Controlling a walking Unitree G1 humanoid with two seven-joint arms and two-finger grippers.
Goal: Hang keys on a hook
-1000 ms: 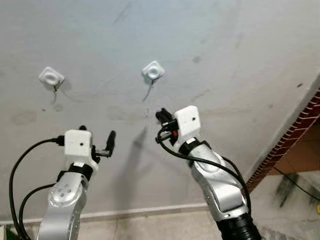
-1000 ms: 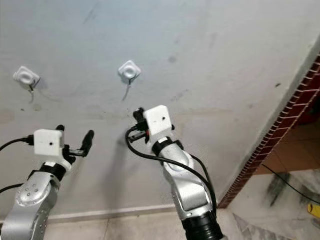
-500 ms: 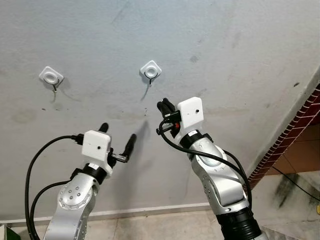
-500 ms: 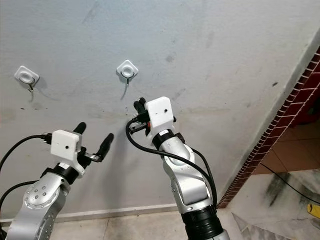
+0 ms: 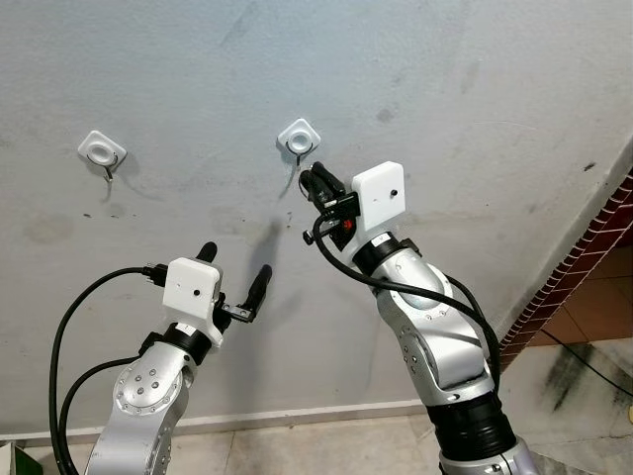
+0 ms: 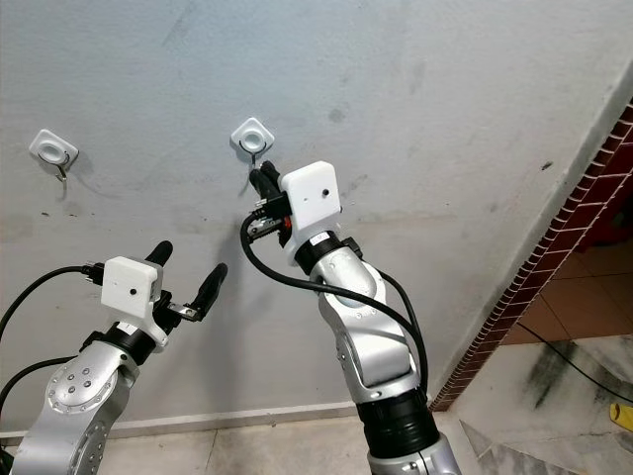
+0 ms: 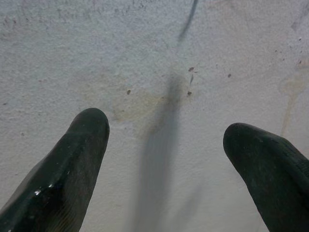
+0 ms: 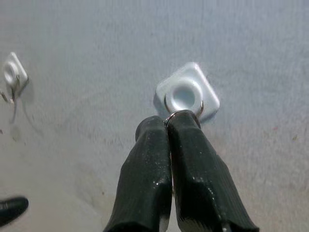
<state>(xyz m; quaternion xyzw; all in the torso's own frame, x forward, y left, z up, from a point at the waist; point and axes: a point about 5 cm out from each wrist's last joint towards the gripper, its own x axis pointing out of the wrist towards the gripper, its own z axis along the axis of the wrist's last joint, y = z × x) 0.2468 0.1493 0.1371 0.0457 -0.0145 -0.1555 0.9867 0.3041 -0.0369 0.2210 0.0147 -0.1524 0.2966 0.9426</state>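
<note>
Right gripper [image 8: 168,126]: fingers pressed together, clamped on a thin metal key ring [image 8: 182,113] poking out at the tips. Ring is just below the white hook [image 8: 187,95] mounted on the grey wall [image 5: 475,119] directly ahead; keys hidden. Second hook [image 5: 102,151] off to the left. Left gripper [image 5: 233,275] lower, fingers spread, facing bare wall.
</note>
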